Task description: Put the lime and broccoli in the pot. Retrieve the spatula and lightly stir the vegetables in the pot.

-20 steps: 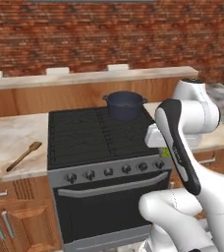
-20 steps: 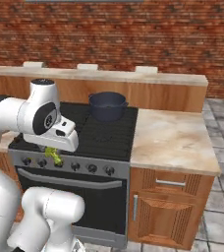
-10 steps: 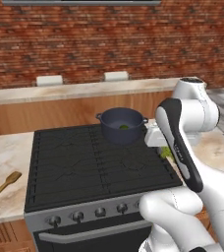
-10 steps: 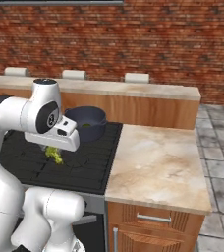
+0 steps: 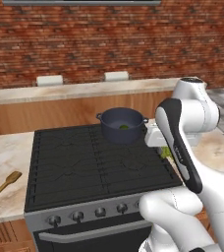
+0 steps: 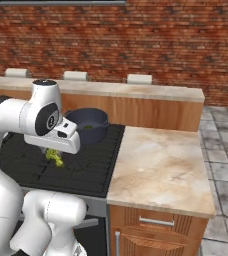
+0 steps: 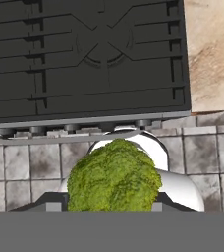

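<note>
The bumpy green broccoli (image 7: 114, 179) sits between the fingers of my gripper (image 7: 112, 204), which is shut on it. From the right base view the gripper (image 6: 52, 151) hangs under the white hand, holding the broccoli (image 6: 55, 160) above the front part of the stove. A sliver of broccoli (image 5: 166, 152) peeks out behind the forearm. The dark navy pot (image 5: 122, 126) stands on the stove's far right burner, behind the gripper, with the small green lime (image 5: 124, 127) inside it. Both the pot (image 6: 89, 125) and the lime (image 6: 88, 127) show from the right too. The wooden spatula (image 5: 4, 185) lies on the left counter.
The black stove (image 5: 89, 162) has raised grates and a row of knobs (image 7: 70, 129) along its front. A marble counter (image 6: 161, 170) lies to its right, and a higher wooden back counter (image 5: 60, 91) runs before the brick wall. Grey floor tiles (image 7: 25, 167) lie below the stove front.
The base has driven closer to the stove, so stove and pot appear larger and shifted in both base views. The gripper has kept its hold on the broccoli.
</note>
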Available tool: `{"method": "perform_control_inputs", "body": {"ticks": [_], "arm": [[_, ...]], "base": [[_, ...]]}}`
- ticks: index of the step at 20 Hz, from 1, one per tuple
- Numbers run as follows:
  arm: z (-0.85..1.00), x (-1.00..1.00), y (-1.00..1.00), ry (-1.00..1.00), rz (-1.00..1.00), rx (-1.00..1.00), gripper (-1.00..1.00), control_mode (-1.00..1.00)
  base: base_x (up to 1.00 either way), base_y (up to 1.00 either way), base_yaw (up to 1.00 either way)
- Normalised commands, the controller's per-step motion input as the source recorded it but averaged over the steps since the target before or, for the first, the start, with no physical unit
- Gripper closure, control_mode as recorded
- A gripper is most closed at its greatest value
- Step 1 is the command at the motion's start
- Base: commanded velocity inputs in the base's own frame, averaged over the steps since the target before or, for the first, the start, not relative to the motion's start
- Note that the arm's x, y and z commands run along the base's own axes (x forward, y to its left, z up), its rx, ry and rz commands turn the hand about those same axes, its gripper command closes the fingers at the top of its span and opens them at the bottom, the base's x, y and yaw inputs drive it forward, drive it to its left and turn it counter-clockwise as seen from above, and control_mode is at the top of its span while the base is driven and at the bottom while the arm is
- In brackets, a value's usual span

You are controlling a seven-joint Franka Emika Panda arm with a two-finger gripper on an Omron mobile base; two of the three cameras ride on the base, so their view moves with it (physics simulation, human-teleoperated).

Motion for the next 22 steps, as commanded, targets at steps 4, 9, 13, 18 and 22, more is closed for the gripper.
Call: {"method": "perform_control_inputs", "body": {"ticks": [4,9,13,18,22], "arm": [[0.0,0.0,0.0,0.0,0.0,0.0,1.0,1.0],[0.0,0.0,0.0,0.0,0.01,0.0,1.0,-1.0],[0.02,0.0,0.0,-0.02,0.1,0.0,1.0,-1.0],[0.35,0.48,0.0,-0.02,0.07,-0.02,1.0,-1.0],[0.69,1.0,0.0,-0.07,0.0,0.07,1.0,-1.0]], "base": [[0.0,0.0,0.0],[0.0,0.0,0.0],[0.0,0.0,0.0],[0.0,0.0,0.0],[0.0,0.0,0.0]]}}
